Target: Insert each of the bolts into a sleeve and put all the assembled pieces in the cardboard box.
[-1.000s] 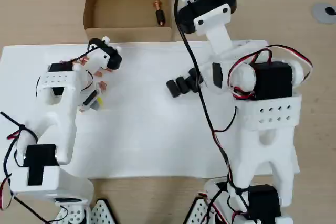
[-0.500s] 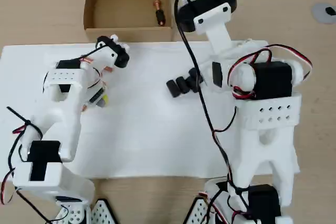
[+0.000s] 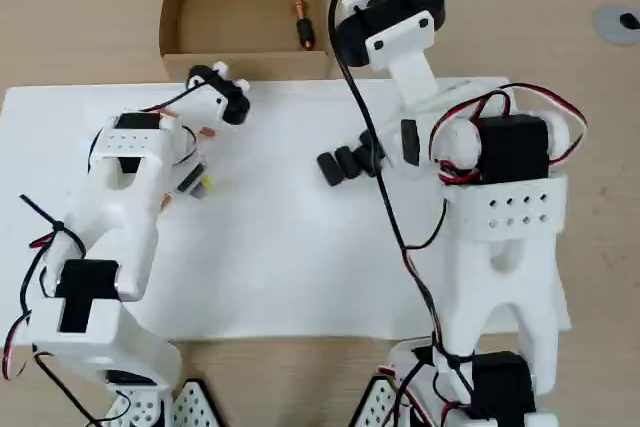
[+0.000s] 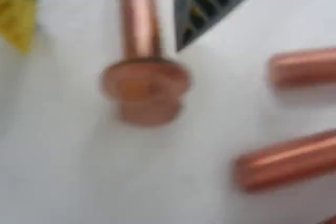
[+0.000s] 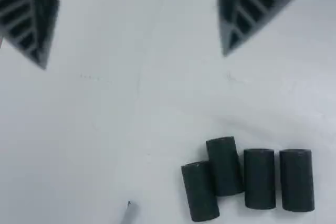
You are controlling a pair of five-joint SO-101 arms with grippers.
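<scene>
Four black sleeves [image 5: 259, 178] on a white sheet [image 3: 290, 247] — wooden table [image 3: 80, 37] beneath

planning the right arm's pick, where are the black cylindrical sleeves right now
In the high view the black cylindrical sleeves lie clustered near the middle of the white mat, beside the right arm; the right wrist view shows four.

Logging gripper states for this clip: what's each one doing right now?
Left gripper: open, straddling a bolt, not clamped.
Right gripper: open, empty.
</scene>
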